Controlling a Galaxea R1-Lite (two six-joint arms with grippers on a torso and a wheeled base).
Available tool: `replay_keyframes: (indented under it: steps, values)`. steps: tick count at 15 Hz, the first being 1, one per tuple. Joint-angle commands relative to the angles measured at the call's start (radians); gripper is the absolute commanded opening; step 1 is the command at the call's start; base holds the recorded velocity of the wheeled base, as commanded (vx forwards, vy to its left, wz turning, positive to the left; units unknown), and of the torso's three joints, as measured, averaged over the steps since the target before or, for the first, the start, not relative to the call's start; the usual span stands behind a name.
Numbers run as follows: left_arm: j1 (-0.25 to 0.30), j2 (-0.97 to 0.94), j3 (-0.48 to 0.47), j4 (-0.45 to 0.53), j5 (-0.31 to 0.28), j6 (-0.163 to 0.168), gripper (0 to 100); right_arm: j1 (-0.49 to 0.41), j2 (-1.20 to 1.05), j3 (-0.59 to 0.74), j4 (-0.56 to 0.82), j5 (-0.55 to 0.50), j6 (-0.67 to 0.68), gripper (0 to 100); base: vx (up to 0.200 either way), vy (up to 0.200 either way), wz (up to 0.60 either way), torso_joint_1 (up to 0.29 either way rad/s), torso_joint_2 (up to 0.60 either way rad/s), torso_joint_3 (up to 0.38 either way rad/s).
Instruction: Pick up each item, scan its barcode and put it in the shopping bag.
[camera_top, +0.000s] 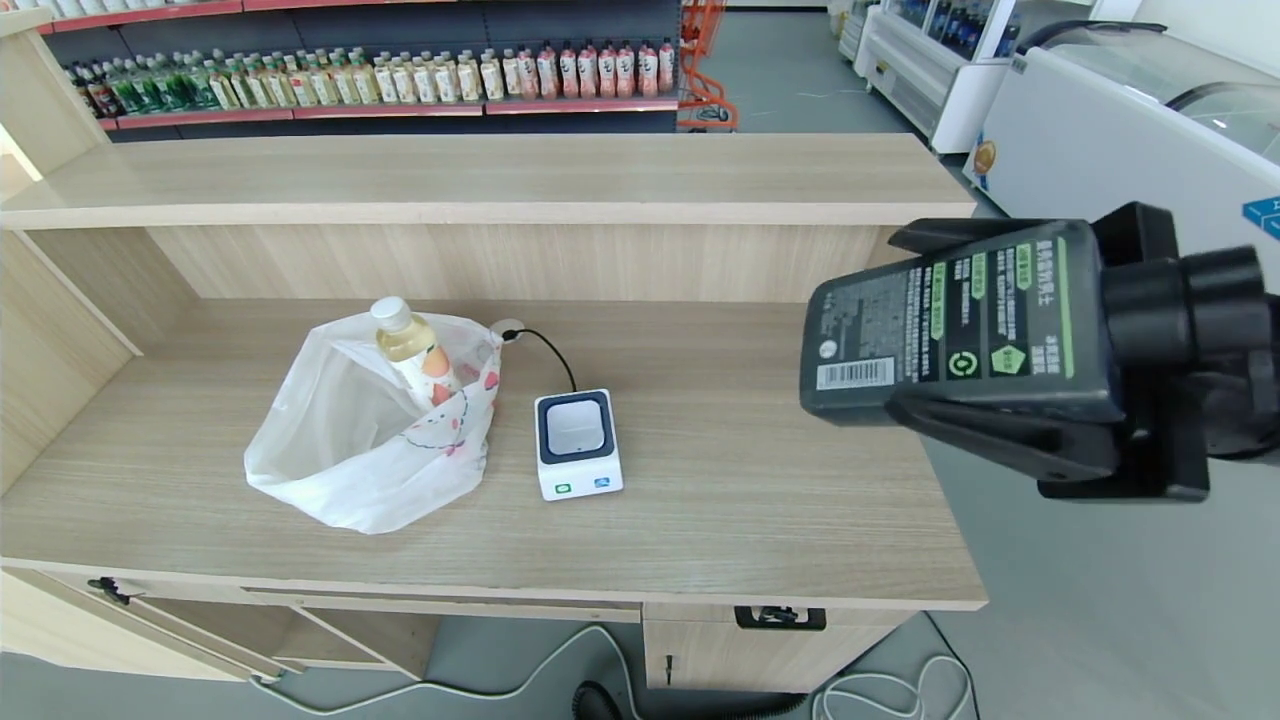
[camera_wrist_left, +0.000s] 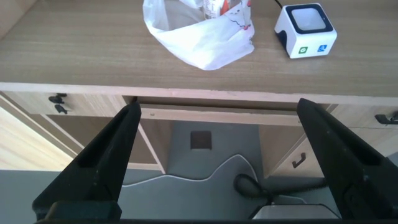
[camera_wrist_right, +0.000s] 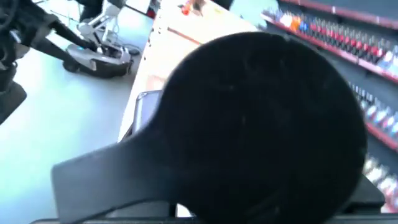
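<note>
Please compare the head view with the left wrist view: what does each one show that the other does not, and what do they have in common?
Head view, not the left wrist view: the right claw shut on a dark package, barcode label facing the camera, held off the desk's right end; a shelf of drink bottles behind.
Left wrist view, not the head view: the left claw, open, in front of and lower than the desk edge.
Both: the shopping bag, the scanner beside it, the desk top.
</note>
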Motion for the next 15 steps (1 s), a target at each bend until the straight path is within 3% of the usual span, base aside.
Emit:
replay_keyframes:
  steps: [1,3,7,15]
  values:
    - [0.0,0.0,0.0,0.0,0.0,0.0,100,0.11,-0.028,0.022,-0.004,0.022,-0.091,0,0.0,0.0,0.0,0.0,0.0,0.0]
    - [0.0,0.0,0.0,0.0,0.0,0.0,100,0.176,-0.028,0.043,-0.022,0.089,-0.195,0,0.0,0.0,0.0,0.0,0.0,0.0]
    - [0.0,0.0,0.0,0.0,0.0,0.0,100,0.266,-0.025,-0.038,-0.014,0.089,-0.202,0,0.0,0.0,0.0,0.0,0.0,0.0]
    - [0.0,0.0,0.0,0.0,0.0,0.0,100,0.283,-0.024,-0.055,0.002,0.084,-0.208,0,0.0,0.0,0.0,0.0,0.0,0.0]
